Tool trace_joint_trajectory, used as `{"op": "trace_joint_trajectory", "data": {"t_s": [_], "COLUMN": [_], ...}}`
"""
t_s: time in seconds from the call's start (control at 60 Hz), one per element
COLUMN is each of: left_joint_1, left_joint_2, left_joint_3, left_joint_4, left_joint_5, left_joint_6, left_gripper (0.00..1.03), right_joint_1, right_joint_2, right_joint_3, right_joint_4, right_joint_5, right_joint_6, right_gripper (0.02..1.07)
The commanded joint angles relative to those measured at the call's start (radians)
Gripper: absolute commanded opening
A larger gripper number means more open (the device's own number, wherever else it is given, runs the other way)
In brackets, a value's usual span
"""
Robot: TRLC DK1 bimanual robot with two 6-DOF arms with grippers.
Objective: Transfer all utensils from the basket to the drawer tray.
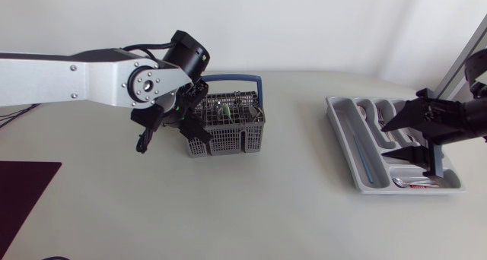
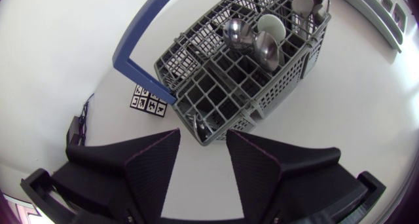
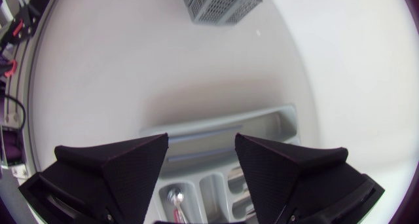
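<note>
At the left-centre of the head view the left tool [image 1: 169, 134] hung over the near-left corner of the grey basket [image 1: 226, 117], so the step in hand looked like picking out a utensil. To do it well, the tool would probably need to shift further over the basket and line up above 1 of the spoons [image 2: 252, 40] standing bowl-up in the far compartments. It should then drop straight between the dividers and close on that spoon alone, clear of the grid wall. Its 2 fingers stood apart, holding and touching nothing, with the basket's corner just ahead of the gap. At the right of the frame the right tool [image 1: 403, 138] hovered above the drawer tray [image 1: 341, 123], fingers likewise spread and empty. 1 red-handled spoon [image 3: 174, 199] lay in a compartment beneath it.
</note>
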Motion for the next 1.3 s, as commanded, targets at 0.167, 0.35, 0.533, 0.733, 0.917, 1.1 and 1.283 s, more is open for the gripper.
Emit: {"op": "trace_joint_trajectory", "data": {"t_s": [0.167,0.35,0.533,0.733,0.917,1.1,1.283], "left_joint_1": [0.032,0.048,0.048,0.051,0.052,0.055,0.055], "left_joint_2": [0.046,0.055,0.073,0.089,0.104,0.104,0.104], "left_joint_3": [0.028,0.014,0.009,0.005,-0.006,-0.023,-0.023], "left_joint_4": [0.038,0.064,0.082,0.105,0.113,0.120,0.127], "left_joint_5": [-0.014,-0.014,-0.014,-0.014,-0.014,-0.029,-0.029], "left_joint_6": [-0.015,-0.015,-0.012,-0.009,-0.011,-0.011,-0.008], "left_gripper": [0.42,0.41,0.35,0.29,0.20,0.14,0.06], "right_joint_1": [0.300,0.492,0.624,0.702,0.725,0.728,0.728], "right_joint_2": [-0.050,-0.026,0.046,0.129,0.191,0.221,0.226], "right_joint_3": [-0.031,-0.091,-0.108,-0.086,-0.069,-0.065,-0.069], "right_joint_4": [0.050,0.268,0.426,0.541,0.606,0.620,0.629], "right_joint_5": [-0.093,-0.098,-0.089,-0.072,-0.067,-0.067,-0.067], "right_joint_6": [0.450,0.712,0.855,0.946,0.984,0.986,0.984], "right_gripper": [0.79,0.79,0.79,0.79,0.79,0.79,0.79]}}
